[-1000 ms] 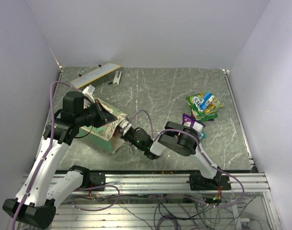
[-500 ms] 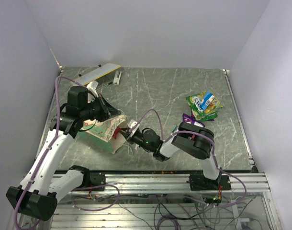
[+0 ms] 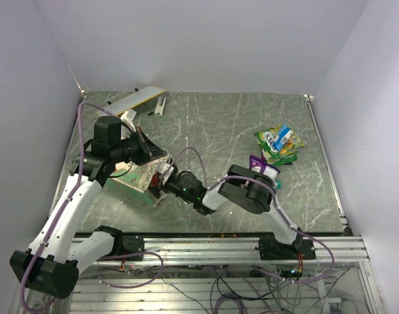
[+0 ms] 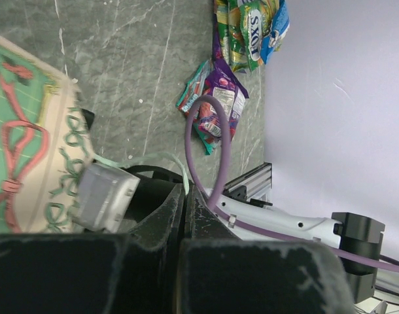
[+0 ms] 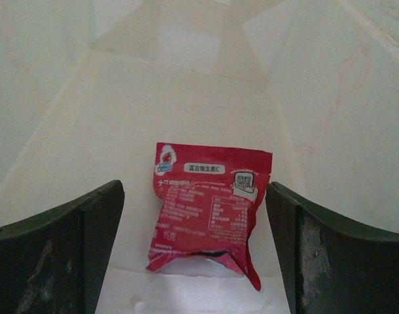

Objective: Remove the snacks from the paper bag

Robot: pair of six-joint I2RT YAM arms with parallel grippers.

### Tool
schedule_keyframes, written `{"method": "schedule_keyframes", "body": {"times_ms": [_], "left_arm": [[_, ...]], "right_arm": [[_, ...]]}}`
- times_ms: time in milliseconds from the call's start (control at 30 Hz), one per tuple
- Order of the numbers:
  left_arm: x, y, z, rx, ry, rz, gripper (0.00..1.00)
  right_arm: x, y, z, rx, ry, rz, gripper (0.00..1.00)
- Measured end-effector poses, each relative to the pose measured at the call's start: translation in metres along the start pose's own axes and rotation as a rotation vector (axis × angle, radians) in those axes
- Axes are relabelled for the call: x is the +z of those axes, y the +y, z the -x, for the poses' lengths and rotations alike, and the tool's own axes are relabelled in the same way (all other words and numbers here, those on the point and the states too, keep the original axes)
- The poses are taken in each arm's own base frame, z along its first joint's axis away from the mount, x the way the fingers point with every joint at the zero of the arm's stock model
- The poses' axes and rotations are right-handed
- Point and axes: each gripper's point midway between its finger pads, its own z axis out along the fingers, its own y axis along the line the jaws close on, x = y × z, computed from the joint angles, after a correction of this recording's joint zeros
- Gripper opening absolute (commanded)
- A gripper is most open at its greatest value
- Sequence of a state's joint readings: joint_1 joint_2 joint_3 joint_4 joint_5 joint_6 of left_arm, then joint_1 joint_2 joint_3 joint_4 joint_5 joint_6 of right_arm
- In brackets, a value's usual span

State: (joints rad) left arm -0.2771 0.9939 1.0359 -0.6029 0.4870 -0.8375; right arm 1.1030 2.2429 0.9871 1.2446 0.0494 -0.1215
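Note:
The paper bag (image 3: 135, 178) lies on its side at the left, teal with cream panels (image 4: 29, 150). My left gripper (image 3: 151, 156) is shut on its thin pale handle strip (image 4: 167, 157), pinched at the fingertips (image 4: 184, 191). My right gripper (image 3: 160, 182) reaches into the bag's mouth. Inside the cream interior (image 5: 186, 91), it stands open (image 5: 194, 193) with a red snack packet (image 5: 209, 203) lying flat between its fingers (image 5: 75, 242), untouched. Other snacks lie outside: a green and blue pile (image 3: 278, 144) (image 4: 248, 26) and a purple packet (image 3: 263, 169) (image 4: 216, 108).
A flat white and yellow card (image 3: 131, 103) lies at the back left corner with a small white piece (image 3: 160, 106) beside it. Purple cables loop over both arms (image 4: 216, 150). Walls close in the table on the left, back and right.
The right gripper has opened wide and pushed a little deeper into the bag's mouth. The left arm has shifted slightly with the bag's handle.

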Motion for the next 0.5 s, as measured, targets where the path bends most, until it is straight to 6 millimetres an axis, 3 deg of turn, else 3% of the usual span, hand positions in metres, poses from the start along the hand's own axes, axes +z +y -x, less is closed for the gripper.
{"method": "schedule_keyframes", "body": {"times_ms": [133, 267, 367, 500], "left_arm": [[0.000, 0.000, 0.000, -0.001, 0.003, -0.001, 0.07], [0.000, -0.001, 0.000, 0.000, 0.002, -0.004, 0.07], [-0.002, -0.002, 0.000, 0.003, -0.002, -0.007, 0.07], [-0.002, -0.002, 0.000, 0.004, -0.004, -0.008, 0.07]], "right_arm": [[0.013, -0.008, -0.012, -0.035, 0.037, -0.047, 0.85], [0.009, -0.012, -0.034, -0.055, 0.112, -0.075, 0.67], [0.005, -0.013, -0.039, -0.054, 0.122, -0.082, 0.53], [0.001, -0.013, -0.040, -0.059, 0.122, -0.091, 0.44]]}}
